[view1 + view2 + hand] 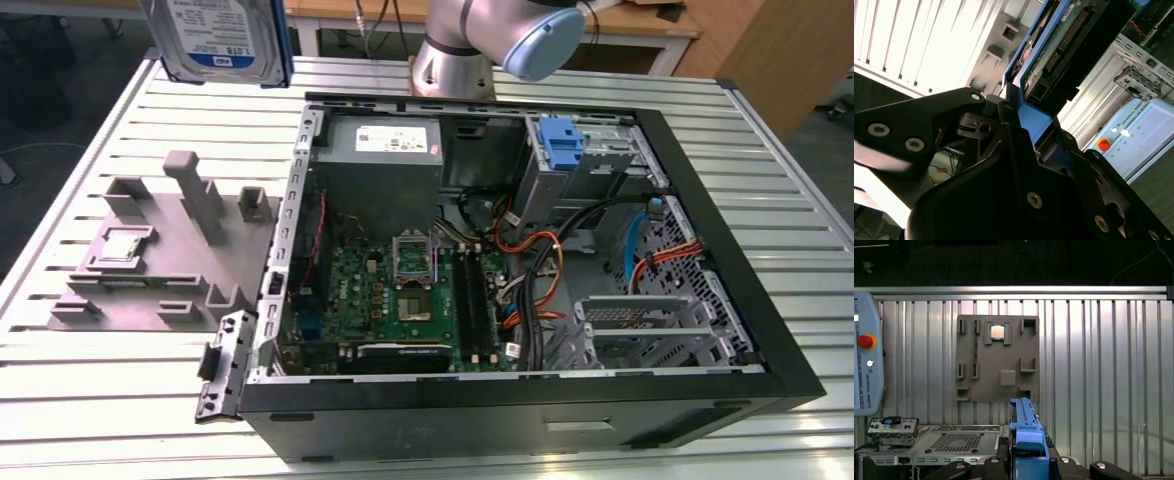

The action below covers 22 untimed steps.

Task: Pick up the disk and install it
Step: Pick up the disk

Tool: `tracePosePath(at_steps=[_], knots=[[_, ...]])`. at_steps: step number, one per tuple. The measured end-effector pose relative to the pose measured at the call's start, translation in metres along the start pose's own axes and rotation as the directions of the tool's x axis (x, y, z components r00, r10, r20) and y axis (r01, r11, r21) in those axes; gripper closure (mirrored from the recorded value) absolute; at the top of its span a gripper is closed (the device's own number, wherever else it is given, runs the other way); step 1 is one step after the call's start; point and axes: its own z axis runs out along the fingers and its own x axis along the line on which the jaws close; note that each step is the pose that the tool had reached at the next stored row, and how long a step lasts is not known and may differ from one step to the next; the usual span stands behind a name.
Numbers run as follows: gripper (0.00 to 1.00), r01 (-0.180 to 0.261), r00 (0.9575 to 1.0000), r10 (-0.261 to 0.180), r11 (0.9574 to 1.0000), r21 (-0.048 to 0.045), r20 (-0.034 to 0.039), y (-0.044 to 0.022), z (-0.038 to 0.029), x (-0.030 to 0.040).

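Disk (220, 38) hangs aloft, label facing out, above the tabletop (120, 400) beyond the case (747, 330) on the exterior view's left. The tool (1028, 460) is clamped on its blue frame, long axis running straight out from the tool. Drive cage (587, 150) lies toward the exterior view's right.

You see the disk (220, 40) with a shiny silver metal face, a paper label and a smooth blue plastic frame. Your gripper (1029, 120) is matt black with bright metal screws. The table (80, 150) is ribbed, glossy metal; the fixture (147, 260), matt grey plastic.
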Motion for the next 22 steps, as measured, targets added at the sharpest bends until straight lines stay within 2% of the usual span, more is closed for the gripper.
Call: tracePosePath(at_steps=[3,8,9,13,18,22], knots=[[0.63,0.0,1.0,0.0,1.0,0.0,0.0,-0.0027,0.0011,0.0045],[0.63,0.0,1.0,0.0,1.0,-0.0001,-0.0001,-0.0224,0.0026,0.0047],[0.63,0.0,1.0,0.0,1.0,0.0003,0.0,-0.0247,0.0029,0.0047],[0.63,0.0,1.0,0.0,1.0,0.0005,-0.0001,-0.0262,0.0031,0.0066],[0.63,0.0,1.0,0.0,1.0,0.0006,0.0,-0.0273,0.0032,0.0138],[0.63,0.0,1.0,0.0,1.0,0.0005,0.0,-0.0401,0.0032,0.0138]])
